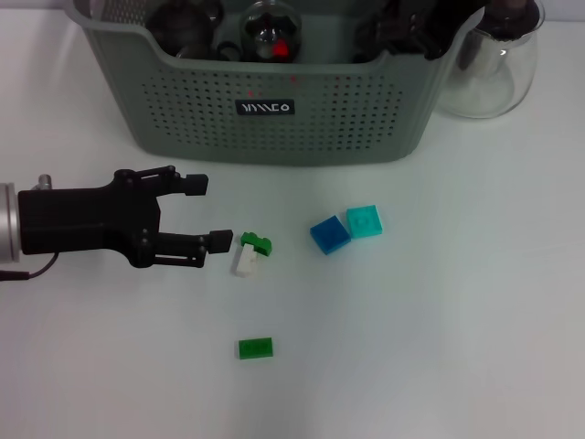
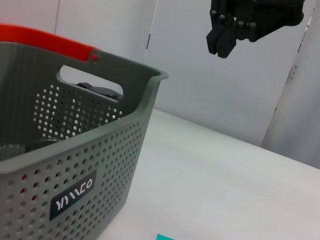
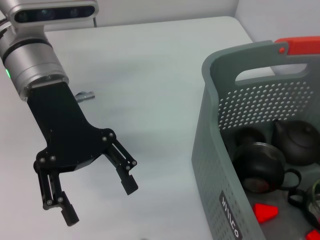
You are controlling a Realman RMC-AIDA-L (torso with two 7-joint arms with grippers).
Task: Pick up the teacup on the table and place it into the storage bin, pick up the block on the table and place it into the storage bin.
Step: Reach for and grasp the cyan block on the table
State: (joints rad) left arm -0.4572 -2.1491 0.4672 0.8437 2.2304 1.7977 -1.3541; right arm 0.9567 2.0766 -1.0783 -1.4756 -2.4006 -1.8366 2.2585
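Near the table's left edge, your left gripper [image 1: 208,213] is hovering with jaws spread, just beside the green-and-white block [image 1: 250,252]; be centring over it before closing. Storage bin [image 1: 274,110] is sitting at the far edge.

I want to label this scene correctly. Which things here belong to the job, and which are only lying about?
Belonging to the job: storage bin; green-and-white block; flat green block; blue block; teal block; left gripper, open beside the green-and-white block.

Lying about: glass jug; dark teapots inside the bin.
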